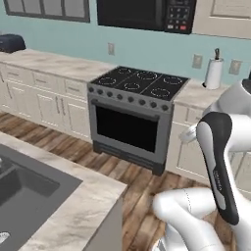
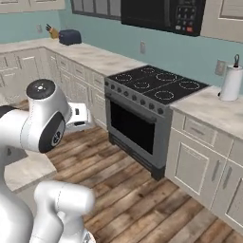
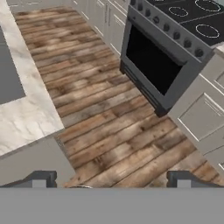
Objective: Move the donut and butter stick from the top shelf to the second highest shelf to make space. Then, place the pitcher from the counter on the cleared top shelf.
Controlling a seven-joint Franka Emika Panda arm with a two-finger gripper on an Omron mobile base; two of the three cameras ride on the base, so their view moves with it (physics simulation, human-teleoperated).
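The wooden floor (image 3: 109,127) takes up most of what my hand camera looks down on, its planks running between the stove side and the island. Along the far wall runs the long pale counter (image 1: 49,62) with white cabinets under it, broken by the grey stove (image 1: 132,115) with its black glass top and dark oven door. Above the stove hangs a black microwave (image 1: 144,13). Nearer to me, at the lower left of the left base view, is the marbled island counter (image 1: 83,206) with a dark sink (image 1: 27,193) sunk into it; the same slab corner shows at the left of the hand view.

My arm (image 1: 218,166) rises at the right of the left base view, folded over, with the hand pointing out and down toward the floor.

Smaller things sit on the far counter: a white paper towel roll (image 2: 231,81) just right of the stove, and a dark toaster (image 2: 70,36) well to its left, near a corner.

My gripper (image 3: 109,179) has its two dark fingertips (image 3: 41,178) spread as wide as they go, apart at the bottom of the hand view. Nothing is between them and they touch nothing; only floor lies beyond.

The donut, butter stick, pitcher and fridge shelves I cannot place from here.
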